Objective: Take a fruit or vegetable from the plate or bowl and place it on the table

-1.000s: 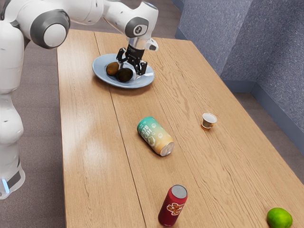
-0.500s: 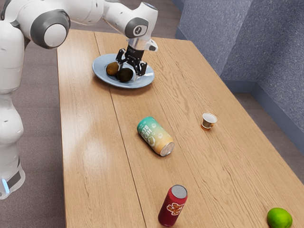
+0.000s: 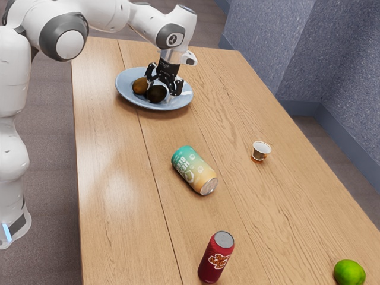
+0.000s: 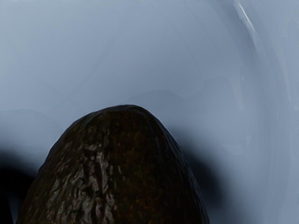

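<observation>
Exterior view: near the far edge of a grained wooden counter, black jaws stand apart at a dark, oval avocado on a round, glossy blue plate, beside a rounded brown fruit. Wrist view: pebbly, wrinkled avocado skin.

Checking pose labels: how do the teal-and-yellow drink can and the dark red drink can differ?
The teal-and-yellow drink can lies on its side; the dark red drink can stands upright. The teal can looks wider, the red can slimmer. Both rest on the wooden table.
</observation>
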You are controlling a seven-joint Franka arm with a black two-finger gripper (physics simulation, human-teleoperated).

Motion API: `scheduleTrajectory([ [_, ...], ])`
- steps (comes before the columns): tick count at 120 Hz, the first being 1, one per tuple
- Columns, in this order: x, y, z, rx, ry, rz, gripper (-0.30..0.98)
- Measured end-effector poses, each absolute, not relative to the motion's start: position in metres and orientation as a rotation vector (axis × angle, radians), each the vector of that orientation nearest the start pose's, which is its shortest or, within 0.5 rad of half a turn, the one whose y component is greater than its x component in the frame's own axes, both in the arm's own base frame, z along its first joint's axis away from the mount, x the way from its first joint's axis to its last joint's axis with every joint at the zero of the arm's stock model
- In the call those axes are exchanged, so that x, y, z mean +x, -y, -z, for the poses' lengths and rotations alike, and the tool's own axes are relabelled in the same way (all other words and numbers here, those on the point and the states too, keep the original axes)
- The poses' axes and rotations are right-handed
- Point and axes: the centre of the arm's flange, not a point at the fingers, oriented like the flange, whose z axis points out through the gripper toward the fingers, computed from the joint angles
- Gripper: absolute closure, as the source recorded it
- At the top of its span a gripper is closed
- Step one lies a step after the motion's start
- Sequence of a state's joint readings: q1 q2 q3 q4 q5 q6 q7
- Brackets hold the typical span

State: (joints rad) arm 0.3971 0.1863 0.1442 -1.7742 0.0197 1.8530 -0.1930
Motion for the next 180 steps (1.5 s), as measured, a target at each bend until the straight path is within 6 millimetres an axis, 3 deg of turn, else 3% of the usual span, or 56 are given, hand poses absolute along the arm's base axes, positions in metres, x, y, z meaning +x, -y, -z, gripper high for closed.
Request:
scheduleTrajectory([
  [12,0.517,-0.308,-0.444,-2.906,1.106,-0.171,0.02],
  [24,0.518,-0.307,-0.445,-2.906,1.101,-0.167,0.22],
  [57,0.519,-0.309,-0.453,-2.889,1.091,-0.143,0.6],
  [74,0.521,-0.313,-0.471,-2.875,1.091,-0.091,0.65],
  [79,0.527,-0.312,-0.489,-2.875,1.081,-0.046,0.48],
  [83,0.532,-0.31,-0.502,-2.878,1.072,-0.013,0.43],
  [98,0.556,-0.275,-0.554,-2.914,0.975,0.087,0.38],
  [107,0.58,-0.234,-0.581,-2.959,0.854,0.153,0.37],
  [115,0.609,-0.2,-0.592,-3.003,0.744,0.188,0.36],
  [122,0.631,-0.179,-0.585,-3.04,0.673,0.184,0.36],
  [129,0.651,-0.166,-0.565,-3.075,0.625,0.146,0.37],
  [142,0.683,-0.16,-0.507,-3.123,0.585,0.03,0.37],
  [151,0.697,-0.16,-0.48,-3.142,0.574,-0.012,0.38],
  [168,0.705,-0.156,-0.457,-3.16,0.55,-0.058,0.37],
  [180,0.706,-0.154,-0.458,-3.17,0.535,-0.051,0.18],
])
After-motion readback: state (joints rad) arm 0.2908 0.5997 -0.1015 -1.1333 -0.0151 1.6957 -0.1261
